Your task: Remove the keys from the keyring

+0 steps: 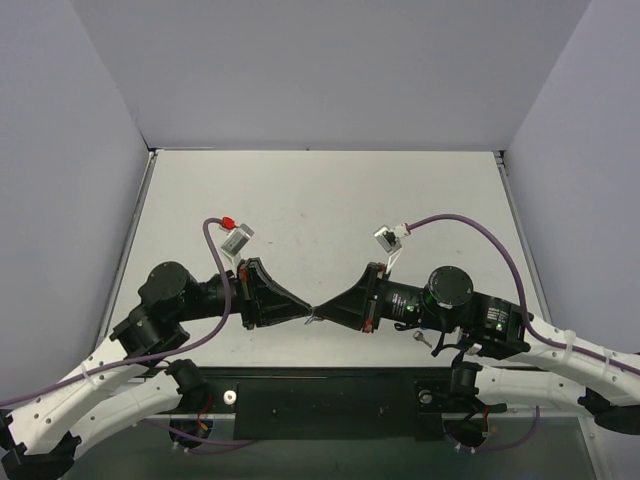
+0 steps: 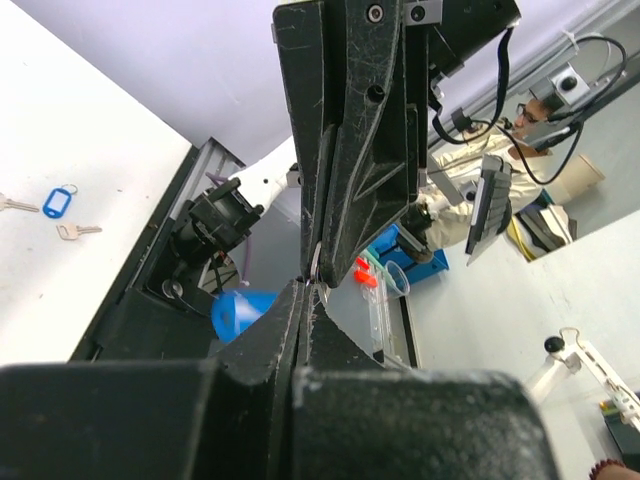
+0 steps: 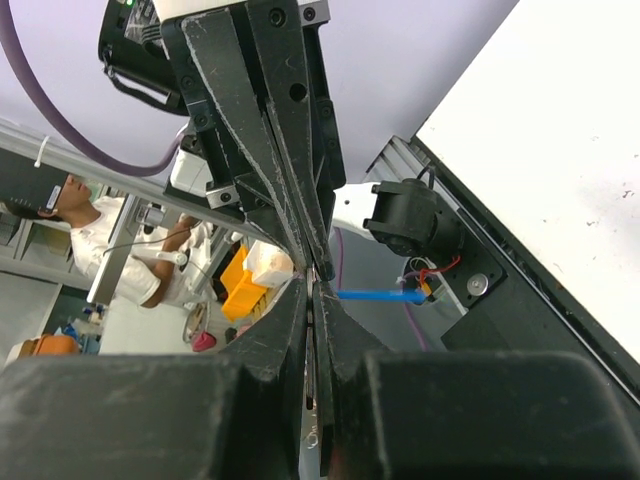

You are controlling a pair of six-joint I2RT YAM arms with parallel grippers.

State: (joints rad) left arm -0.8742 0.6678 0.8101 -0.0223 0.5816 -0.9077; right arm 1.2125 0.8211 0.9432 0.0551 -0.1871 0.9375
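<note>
My left gripper [image 1: 303, 312] and right gripper [image 1: 325, 312] meet tip to tip above the table's near edge. Both are shut on a thin silver wire, the keyring [image 2: 315, 262], pinched between the tips. A sliver of silver metal [image 3: 314, 398] shows between the right jaws. The keyring's solid blue tag [image 2: 240, 312] hangs just beside the tips, seen edge-on in the right wrist view [image 3: 375, 294]. On the table, in the left wrist view, lie two silver keys [image 2: 78, 231] [image 2: 14, 205] and a blue-rimmed tag with a white window [image 2: 60, 202].
A small silver piece [image 1: 422, 338] lies on the table by the right arm. The white table [image 1: 320, 210] has purple walls on three sides. Purple cables loop over both wrists. A black mounting bar [image 1: 330, 400] runs along the near edge.
</note>
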